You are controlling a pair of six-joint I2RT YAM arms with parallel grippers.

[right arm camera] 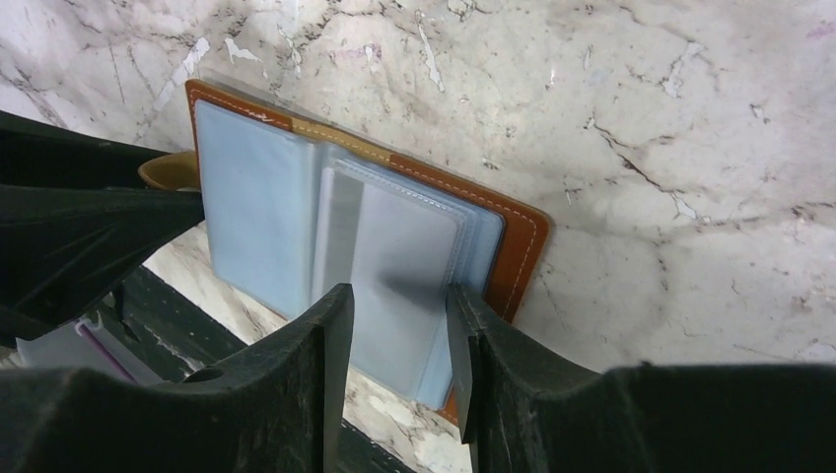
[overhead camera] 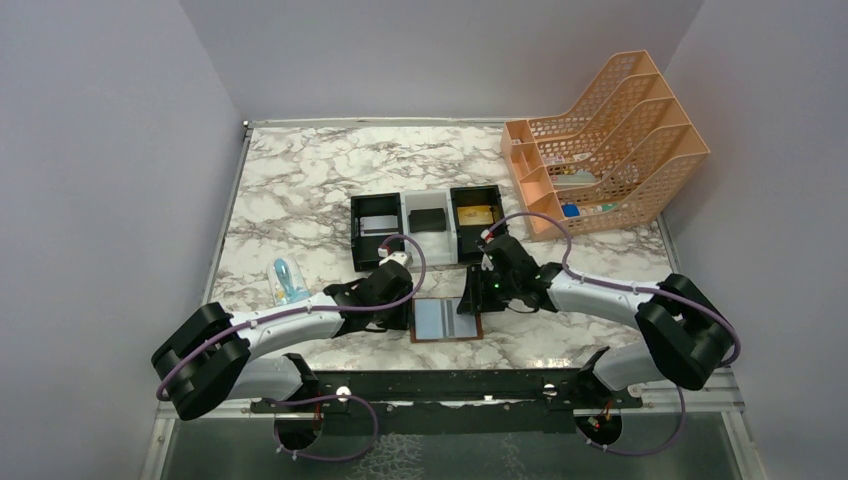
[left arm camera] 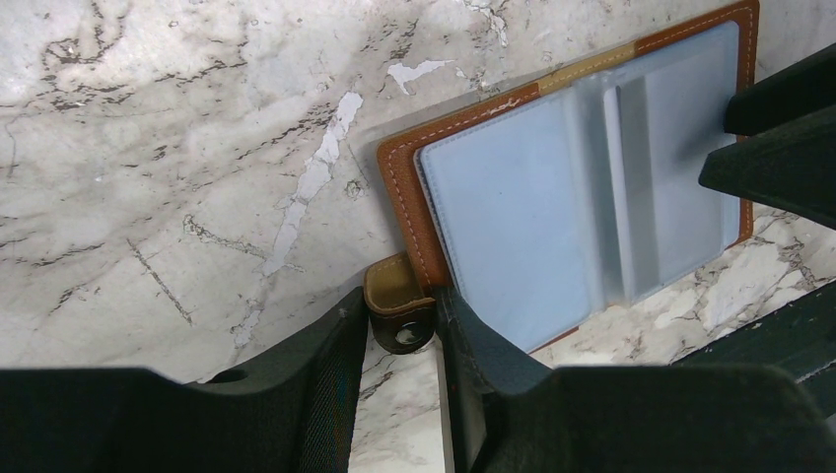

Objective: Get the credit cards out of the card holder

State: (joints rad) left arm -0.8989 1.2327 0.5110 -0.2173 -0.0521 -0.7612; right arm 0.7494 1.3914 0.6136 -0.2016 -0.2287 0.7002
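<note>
The brown card holder lies open and flat on the marble near the front edge, its pale blue pockets up and no card showing in them. My left gripper is at its left edge. In the left wrist view the fingertips pinch the holder's snap tab. My right gripper is open and empty, its tips over the right-hand sleeves. The light grey card lies in the tray's left compartment and the gold-tan card in its right compartment.
The black-and-white three-compartment tray stands behind the holder, with a small black block in its middle compartment. An orange file rack stands at the back right. A pale blue object lies behind the left arm.
</note>
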